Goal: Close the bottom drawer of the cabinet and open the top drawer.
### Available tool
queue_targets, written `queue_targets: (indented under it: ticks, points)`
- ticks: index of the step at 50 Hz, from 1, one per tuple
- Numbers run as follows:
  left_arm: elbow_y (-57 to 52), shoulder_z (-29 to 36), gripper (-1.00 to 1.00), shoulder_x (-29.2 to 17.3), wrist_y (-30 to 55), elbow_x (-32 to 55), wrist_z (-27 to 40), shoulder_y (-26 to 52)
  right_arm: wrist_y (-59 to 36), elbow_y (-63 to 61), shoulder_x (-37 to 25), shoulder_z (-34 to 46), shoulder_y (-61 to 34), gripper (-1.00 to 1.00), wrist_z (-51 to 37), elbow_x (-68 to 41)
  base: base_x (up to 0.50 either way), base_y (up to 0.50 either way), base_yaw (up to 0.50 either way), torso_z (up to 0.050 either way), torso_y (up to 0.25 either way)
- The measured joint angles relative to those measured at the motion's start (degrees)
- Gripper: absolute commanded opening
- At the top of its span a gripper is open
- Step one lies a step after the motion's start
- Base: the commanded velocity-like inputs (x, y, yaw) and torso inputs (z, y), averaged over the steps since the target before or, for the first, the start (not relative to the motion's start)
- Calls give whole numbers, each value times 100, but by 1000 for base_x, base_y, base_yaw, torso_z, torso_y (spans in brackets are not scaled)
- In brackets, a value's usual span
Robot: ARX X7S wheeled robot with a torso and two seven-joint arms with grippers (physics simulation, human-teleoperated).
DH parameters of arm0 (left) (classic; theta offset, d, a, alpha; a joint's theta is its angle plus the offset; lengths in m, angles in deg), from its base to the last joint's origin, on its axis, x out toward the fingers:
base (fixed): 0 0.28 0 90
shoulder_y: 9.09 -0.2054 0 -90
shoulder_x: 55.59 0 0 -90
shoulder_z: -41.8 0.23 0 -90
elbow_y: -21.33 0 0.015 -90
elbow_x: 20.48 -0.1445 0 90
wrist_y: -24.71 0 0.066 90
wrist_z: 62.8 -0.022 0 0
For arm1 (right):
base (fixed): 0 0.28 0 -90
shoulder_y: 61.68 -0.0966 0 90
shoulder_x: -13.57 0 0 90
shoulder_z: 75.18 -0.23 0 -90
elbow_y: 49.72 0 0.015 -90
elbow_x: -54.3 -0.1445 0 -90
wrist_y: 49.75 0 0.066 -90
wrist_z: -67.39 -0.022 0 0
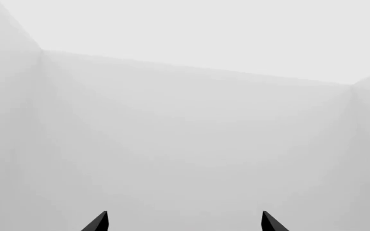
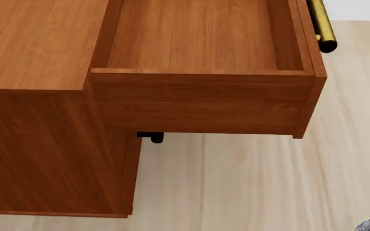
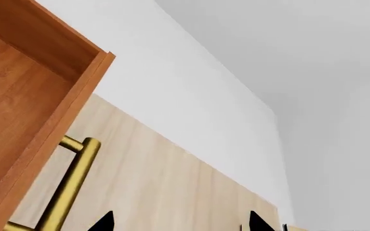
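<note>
Cabinet (image 2: 37,120) is sitting on the pale wood floor (image 2: 269,183), its top drawer (image 2: 204,103) standing pulled out and showing an empty tray. A small black part (image 2: 151,137) is peeking from beneath that drawer. The left gripper (image 1: 185,222) is facing plain white walls, jaws spread wide with nothing between them. The right gripper (image 3: 179,222) is hovering with jaws wide apart, the drawer's brass handle (image 3: 69,185) lying just beside them, untouched.
</note>
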Motion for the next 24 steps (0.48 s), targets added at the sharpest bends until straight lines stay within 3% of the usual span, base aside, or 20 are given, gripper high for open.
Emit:
queue_targets:
  ticks: [13,24]
  points:
    - [-17,-8,100,-31,9,61,38,51,-318,-428,-401,-530,-121,100,-428,-166,0,0,0,0,0]
    - [-17,21,100,-44,14,64,45,69,-634,-964,-923,-1457,17,100,-1207,-574,0,0,0,0,0]
